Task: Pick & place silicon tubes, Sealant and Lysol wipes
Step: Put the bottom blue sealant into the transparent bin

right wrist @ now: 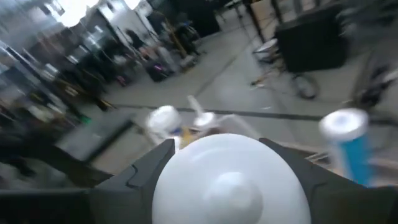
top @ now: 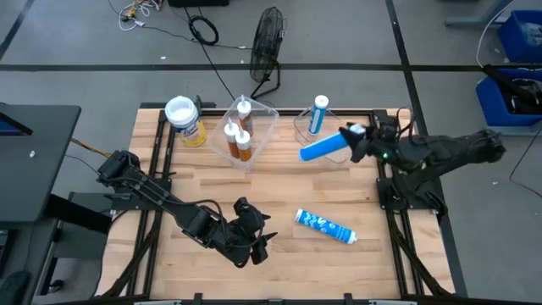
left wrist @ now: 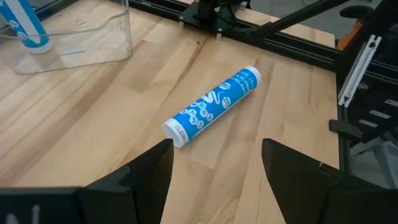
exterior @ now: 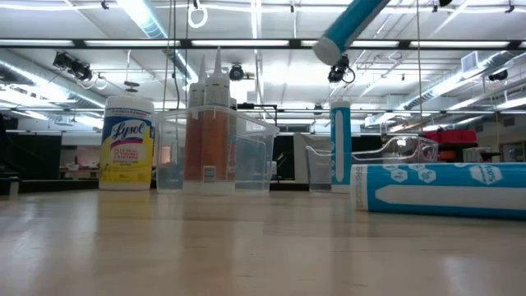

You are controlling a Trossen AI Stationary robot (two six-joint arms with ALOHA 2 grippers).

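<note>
- The left gripper [top: 254, 240] is hovering over the near part of the light wooden slatted table [top: 279, 195], its two dark fingers [left wrist: 146, 171] spread apart and holding nothing.
- A blue-and-white printed sealant cartridge [top: 324, 226] is lying on its side on the table, just beyond the left gripper and apart from it.
- The right gripper [top: 354, 141] is reaching in from the table's right side, raised above the surface and clamped on the end of a plain blue sealant tube with a white cap [top: 322, 149].
- A second blue tube [top: 318, 114] is standing upright in a clear plastic bin [top: 306, 127] at the far edge.
- Three orange-brown silicone tubes with white nozzles [top: 238, 135] are standing in a clear square container [top: 262, 123].
- The yellow cylindrical Lysol wipes canister with a round white lid [top: 185, 119] is standing upright at the far left, beside that container.
</note>
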